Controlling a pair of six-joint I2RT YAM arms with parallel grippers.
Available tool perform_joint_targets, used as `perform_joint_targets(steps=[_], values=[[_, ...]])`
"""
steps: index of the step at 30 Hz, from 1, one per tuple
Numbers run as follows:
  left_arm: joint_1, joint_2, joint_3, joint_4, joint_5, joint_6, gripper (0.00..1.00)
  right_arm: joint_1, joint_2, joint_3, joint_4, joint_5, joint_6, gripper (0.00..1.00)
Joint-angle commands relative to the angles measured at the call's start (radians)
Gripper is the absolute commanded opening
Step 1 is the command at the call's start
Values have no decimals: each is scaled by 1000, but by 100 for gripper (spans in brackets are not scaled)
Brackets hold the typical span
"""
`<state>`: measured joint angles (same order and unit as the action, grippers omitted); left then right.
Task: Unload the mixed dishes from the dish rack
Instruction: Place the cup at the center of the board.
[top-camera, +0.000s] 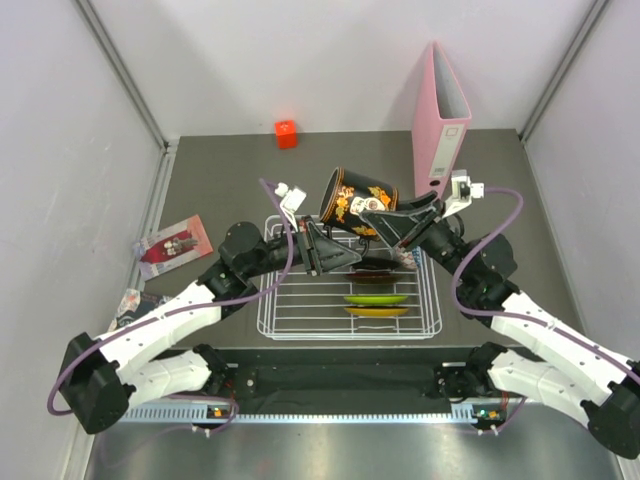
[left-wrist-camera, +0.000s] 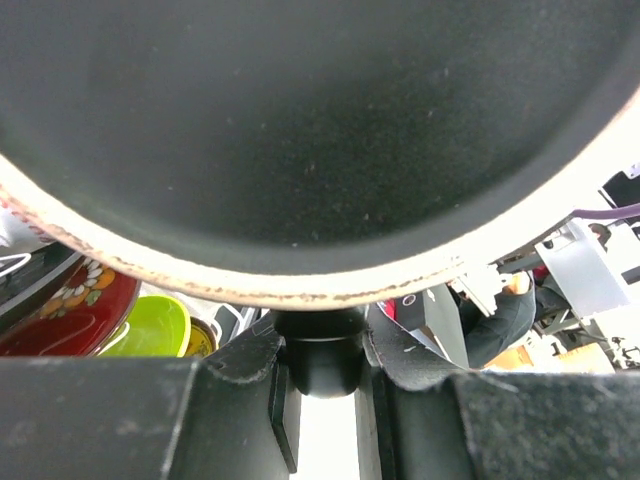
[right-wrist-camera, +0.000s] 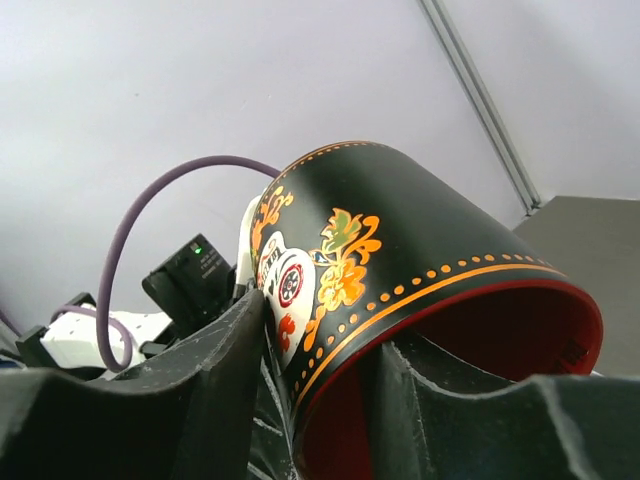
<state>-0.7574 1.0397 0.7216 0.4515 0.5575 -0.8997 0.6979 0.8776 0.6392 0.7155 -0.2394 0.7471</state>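
A handover is judged underway: the cup (top-camera: 358, 200), tilted above the dish rack (top-camera: 300, 315), is clamped at its handle by the left tool (top-camera: 322, 232) and straddled at the rim by the right tool (top-camera: 368, 213) (whether it is clamped cannot be told). A firm right grip is needed before release.

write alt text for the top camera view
The right claw straddles the rim of a black, orange-flowered cup raised over a white wire dish rack, the left claw close beside. Small plates stand in the rack; a pink binder and orange cube sit behind.
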Motion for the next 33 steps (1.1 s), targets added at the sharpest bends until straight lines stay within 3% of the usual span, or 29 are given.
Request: perform_joint_targets(steps=[1, 3, 4, 5, 9, 10, 11, 12, 13, 15, 20, 22, 23, 24, 26, 27, 28, 30, 32, 33], values=[[1, -37, 19, 230, 7, 12, 0, -12, 11, 30, 93, -15, 6, 39], [0, -30, 19, 234, 9, 10, 0, -12, 24, 33, 102, -34, 18, 24], [1, -29, 18, 234, 9, 8, 0, -12, 27, 37, 96, -41, 15, 9], [1, -29, 18, 233, 9, 7, 0, -12, 41, 57, 85, -52, 14, 2], [1, -30, 30, 172, -25, 24, 0, -12, 69, 93, 26, -118, 0, 0], [0, -32, 41, 130, -36, 48, 4, -12, 64, 94, 13, -118, -5, 0], [1, -32, 68, 96, -50, 64, 12, -12, 55, 96, 0, -113, -8, 0], [1, -32, 81, 29, -56, 76, 31, -12, 51, 99, -14, -104, -15, 0], [1, -36, 94, -9, -73, 94, 75, -12, 41, 103, -69, -94, -41, 0], [1, -44, 128, -124, -155, 107, 99, -14, 11, 123, -126, -51, -67, 0], [3, -105, 139, -258, -368, 110, 99, -21, -60, 226, -376, 106, -192, 0], [3, -142, 137, -324, -493, 93, 99, -20, -68, 285, -495, 294, -266, 0], [1, -154, 137, -345, -537, 85, 99, -20, -52, 372, -642, 383, -288, 0], [3, -168, 136, -370, -591, 82, 99, -20, -40, 422, -715, 583, -310, 0], [1, -207, 134, -427, -708, 71, 99, -20, 21, 553, -853, 792, -371, 0], [3, -220, 137, -447, -750, 71, 99, -23, 53, 604, -984, 1007, -377, 0], [3, -243, 141, -477, -824, 68, 99, -53, 92, 658, -1043, 1073, -400, 0], [3, -262, 153, -543, -890, 70, 99, -95, 197, 792, -1190, 1199, -400, 0], [3, -282, 157, -579, -935, 79, 99, -197, 236, 827, -1208, 1178, -407, 0], [3, -290, 157, -586, -938, 88, 99, -301, 241, 827, -1209, 1093, -397, 0]])
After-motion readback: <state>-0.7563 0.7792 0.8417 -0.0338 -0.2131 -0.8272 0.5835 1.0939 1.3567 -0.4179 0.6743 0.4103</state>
